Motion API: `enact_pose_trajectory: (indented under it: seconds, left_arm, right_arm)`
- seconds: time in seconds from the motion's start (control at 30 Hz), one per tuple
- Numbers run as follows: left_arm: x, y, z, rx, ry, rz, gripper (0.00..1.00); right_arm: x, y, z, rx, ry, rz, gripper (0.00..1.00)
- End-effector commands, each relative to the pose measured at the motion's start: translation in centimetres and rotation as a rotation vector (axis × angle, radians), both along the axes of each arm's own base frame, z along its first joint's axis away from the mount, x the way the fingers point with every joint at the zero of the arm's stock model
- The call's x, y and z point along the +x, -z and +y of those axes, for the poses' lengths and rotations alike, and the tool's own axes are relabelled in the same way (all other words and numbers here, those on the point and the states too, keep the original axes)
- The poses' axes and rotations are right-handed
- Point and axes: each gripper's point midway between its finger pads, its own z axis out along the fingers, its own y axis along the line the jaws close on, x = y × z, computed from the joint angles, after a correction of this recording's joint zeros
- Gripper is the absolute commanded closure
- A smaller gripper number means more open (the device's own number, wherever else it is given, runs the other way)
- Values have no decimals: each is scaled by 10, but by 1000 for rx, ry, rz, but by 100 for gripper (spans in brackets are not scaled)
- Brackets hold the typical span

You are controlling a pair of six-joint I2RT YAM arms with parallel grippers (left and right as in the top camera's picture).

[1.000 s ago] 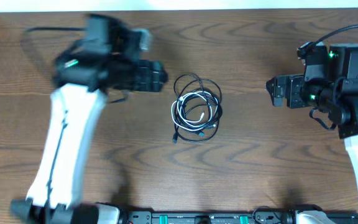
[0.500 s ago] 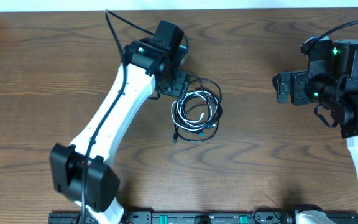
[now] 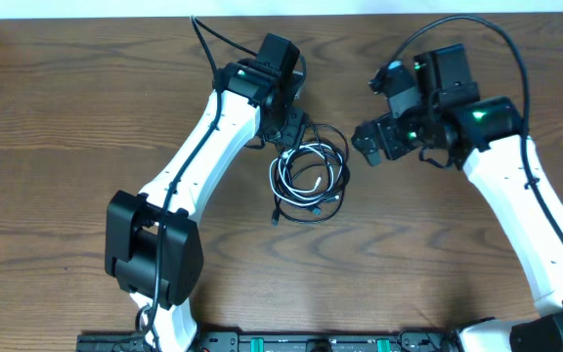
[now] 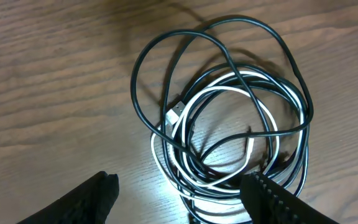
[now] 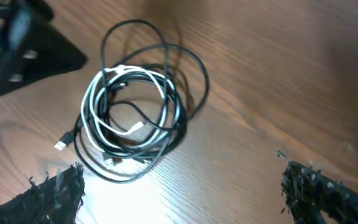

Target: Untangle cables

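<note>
My left gripper [image 4: 180,198], fingers apart, hovers over the tangled coil of thin black and white cables [image 4: 174,142]; my right gripper [image 5: 185,193] hangs nearby, fingers wide

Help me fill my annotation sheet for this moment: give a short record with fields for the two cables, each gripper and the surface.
surface: brown wooden table
black cable: loose coil, interlaced with the white one
white cable: coiled in the same bundle, one plug end lying inside the loop
tangle state: not yet separated
left gripper: open, fingers either side of the coil in its wrist view, clamping nothing; contact cannot be told
right gripper: open, empty, apart from the coil
</note>
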Motion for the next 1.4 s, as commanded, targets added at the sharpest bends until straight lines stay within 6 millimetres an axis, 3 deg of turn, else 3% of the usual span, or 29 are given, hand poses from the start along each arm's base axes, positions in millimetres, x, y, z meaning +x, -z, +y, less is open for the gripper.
enact_pose_trajectory:
  seconds: [0.0, 0.27, 0.47, 0.57, 0.83, 0.93, 1.07, 1.37]
  left_arm:
    - [0, 17, -3, 10, 12, 38, 32]
    - [3, 20, -1, 19, 8, 36, 32]
    - [13, 16, 6, 47, -11, -9, 32]
    - [25, 4, 25, 87, -120, -58, 34]
    - [46, -57, 65, 12, -281, -194, 36]
    - [44, -64, 66, 7, -282, -206, 35]
    - [43, -63, 66, 9, -281, -201, 35]
    - [41, -62, 67, 14, -280, -192, 35]
  right_arm:
    - [-2, 4, 20, 3, -65, 2, 1]
    - [10, 45, 20, -53, -10, 89, 1]
    - [27, 75, 34, -39, -31, 107, 1]
    - [33, 78, 39, -23, -28, 98, 1]
    - [62, 96, 46, 17, 67, 72, 1]
    - [70, 117, 33, -31, 180, 99, 1]
    - [69, 141, 30, -61, 195, 145, 1]
    - [67, 142, 30, -62, 185, 152, 1]
